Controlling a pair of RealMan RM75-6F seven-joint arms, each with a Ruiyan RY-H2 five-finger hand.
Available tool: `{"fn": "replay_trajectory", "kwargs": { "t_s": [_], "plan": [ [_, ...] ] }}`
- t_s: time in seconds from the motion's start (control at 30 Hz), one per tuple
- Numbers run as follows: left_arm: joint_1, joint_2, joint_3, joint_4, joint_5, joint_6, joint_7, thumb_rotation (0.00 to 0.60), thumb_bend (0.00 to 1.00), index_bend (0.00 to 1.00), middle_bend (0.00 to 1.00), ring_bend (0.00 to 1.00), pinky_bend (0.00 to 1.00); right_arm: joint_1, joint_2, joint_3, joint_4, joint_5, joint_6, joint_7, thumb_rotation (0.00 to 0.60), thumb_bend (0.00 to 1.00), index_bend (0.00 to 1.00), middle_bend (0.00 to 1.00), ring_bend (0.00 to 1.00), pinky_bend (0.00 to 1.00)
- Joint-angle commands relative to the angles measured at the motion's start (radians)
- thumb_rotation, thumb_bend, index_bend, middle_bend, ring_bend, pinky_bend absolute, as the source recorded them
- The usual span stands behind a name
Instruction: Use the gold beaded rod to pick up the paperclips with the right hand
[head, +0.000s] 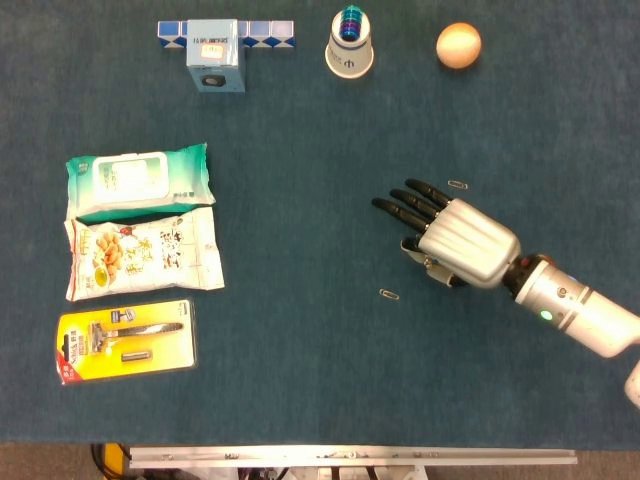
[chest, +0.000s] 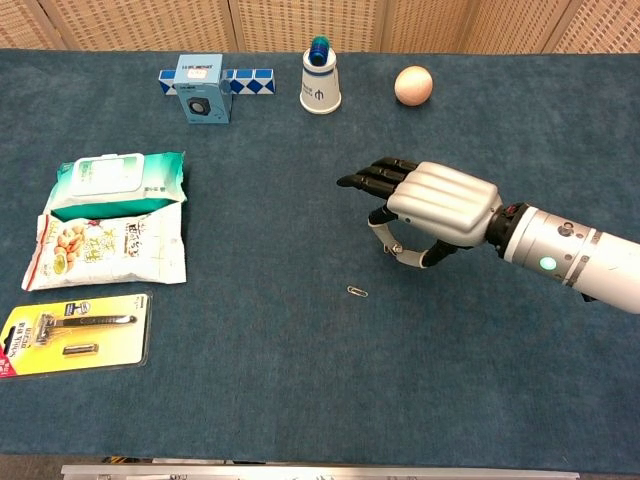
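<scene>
Right hand (head: 455, 240) hovers palm-down, fingers (head: 400, 207) straight and close together; rod not visible, so cannot tell if it's held underneath. Clips: one (head: 389, 294) just below-left, one (head: 458, 185) beside the fingers. Risk: hand brushes clips away, hiding them.

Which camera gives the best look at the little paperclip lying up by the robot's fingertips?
The head view: from above, that paperclip lies bare on the cloth just beyond the right hand. In the chest view the hand blocks that spot, so only the other paperclip, nearer the front edge, shows.
</scene>
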Motion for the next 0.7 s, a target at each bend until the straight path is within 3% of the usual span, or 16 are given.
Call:
{"fn": "replay_trajectory", "kwargs": {
  "t_s": [0.03,0.43,0.7],
  "plan": [
    [0.0,0.0,0.0,0.001,0.0,-0.001,0.0,0.6,0.36,0.47,0.42,0.31,0.5,0.001,0.001,0.001,0.001,0.001,0.004,0.0,0.6,0.29,0.69,0.04,0.0,0.07],
    [-0.004,-0.002,0.002,-0.005,0.012,-0.005,0.011,0.6,0.36,0.47,0.42,0.31,0.5,-0.021,0.051,0.024,-0.026,0.031,0.06,-0.028,0.6,0.29,0.69,0.04,0.0,0.07],
    [-0.012,-0.006,0.002,-0.002,0.009,-0.017,0.023,0.6,0.36,0.47,0.42,0.31,0.5,-0.032,0.049,0.044,0.017,0.069,0.071,-0.013,0.6,0.29,0.69,0.04,0.0,0.07]
  ]
}}
